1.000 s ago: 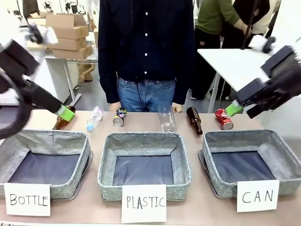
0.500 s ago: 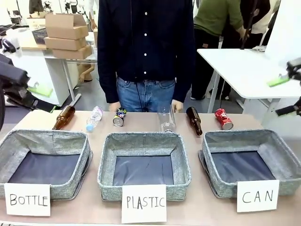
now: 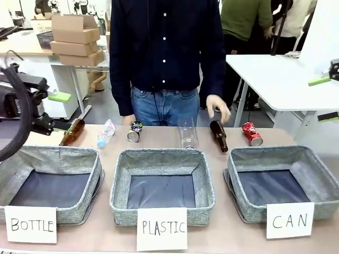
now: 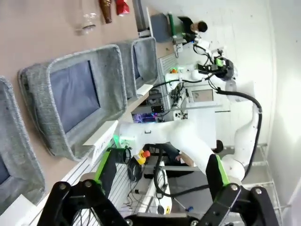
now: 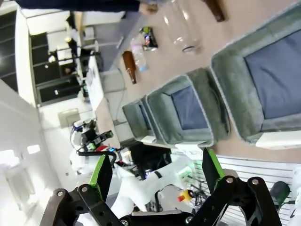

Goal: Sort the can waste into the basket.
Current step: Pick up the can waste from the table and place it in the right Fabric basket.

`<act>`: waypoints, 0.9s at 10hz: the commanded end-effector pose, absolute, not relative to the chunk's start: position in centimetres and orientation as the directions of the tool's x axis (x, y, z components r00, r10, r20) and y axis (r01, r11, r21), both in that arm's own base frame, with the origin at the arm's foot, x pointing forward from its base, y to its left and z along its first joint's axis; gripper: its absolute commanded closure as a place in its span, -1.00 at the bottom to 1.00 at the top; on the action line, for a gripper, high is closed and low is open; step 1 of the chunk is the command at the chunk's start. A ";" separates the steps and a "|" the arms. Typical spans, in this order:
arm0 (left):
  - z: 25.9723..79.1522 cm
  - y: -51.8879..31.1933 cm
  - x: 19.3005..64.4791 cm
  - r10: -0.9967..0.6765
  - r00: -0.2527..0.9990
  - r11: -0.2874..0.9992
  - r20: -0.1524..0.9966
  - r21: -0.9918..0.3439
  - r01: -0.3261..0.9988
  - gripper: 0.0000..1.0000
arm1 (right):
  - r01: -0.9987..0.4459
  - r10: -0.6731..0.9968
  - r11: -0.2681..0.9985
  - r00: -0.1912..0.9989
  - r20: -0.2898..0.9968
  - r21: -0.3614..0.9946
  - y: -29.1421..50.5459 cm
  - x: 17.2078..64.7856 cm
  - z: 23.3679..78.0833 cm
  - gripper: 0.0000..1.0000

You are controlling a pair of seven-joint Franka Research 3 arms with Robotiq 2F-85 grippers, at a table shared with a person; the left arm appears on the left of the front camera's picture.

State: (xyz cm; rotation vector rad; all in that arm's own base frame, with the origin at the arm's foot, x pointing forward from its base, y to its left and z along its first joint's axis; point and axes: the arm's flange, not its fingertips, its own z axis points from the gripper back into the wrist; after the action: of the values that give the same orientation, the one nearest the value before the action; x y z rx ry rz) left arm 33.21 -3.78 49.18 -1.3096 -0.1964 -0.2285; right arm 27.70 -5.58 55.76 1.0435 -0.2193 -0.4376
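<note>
Front view, red can (image 3: 252, 133) behind CAN basket (image 3: 275, 151), brown btl (image 3: 219, 135) beside, person's hand (image 3: 218, 107) over btl, L+R jaws wide

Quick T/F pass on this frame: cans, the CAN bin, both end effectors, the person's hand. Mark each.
1. The red can lies on the table behind the CAN bin. True.
2. The CAN bin holds a can. False: it shows bare lining; the dark can is on the table too.
3. The right end effector is shut on the red can. False: it is open and holds nothing.
4. The person's hand hovers above the brown bottle beside the red can. True.
5. The left end effector is open and empty. True.
</note>
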 end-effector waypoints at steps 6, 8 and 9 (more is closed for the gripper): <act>50.3 -3.6 32.0 -0.072 0.941 0.185 0.330 -0.923 0.338 -1.00 | 0.217 -0.414 0.352 0.908 -0.057 0.911 -6.4 27.5 55.8 -1.00; 50.6 -3.2 32.1 -0.075 0.949 0.211 0.306 -0.925 0.315 -1.00 | 0.217 -0.414 0.352 0.908 -0.057 0.911 -6.4 27.5 55.8 -1.00; 51.6 -4.9 36.1 -0.062 0.973 0.354 0.223 -0.906 0.231 -1.00 | 0.217 -0.414 0.352 0.908 -0.057 0.911 -6.4 27.5 55.8 -1.00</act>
State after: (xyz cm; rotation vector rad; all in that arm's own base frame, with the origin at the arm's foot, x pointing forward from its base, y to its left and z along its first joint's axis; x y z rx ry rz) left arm 33.10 -3.66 50.67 -1.2839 -0.2027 -0.2456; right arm 27.25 -6.32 55.77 1.1158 -0.1822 -0.4352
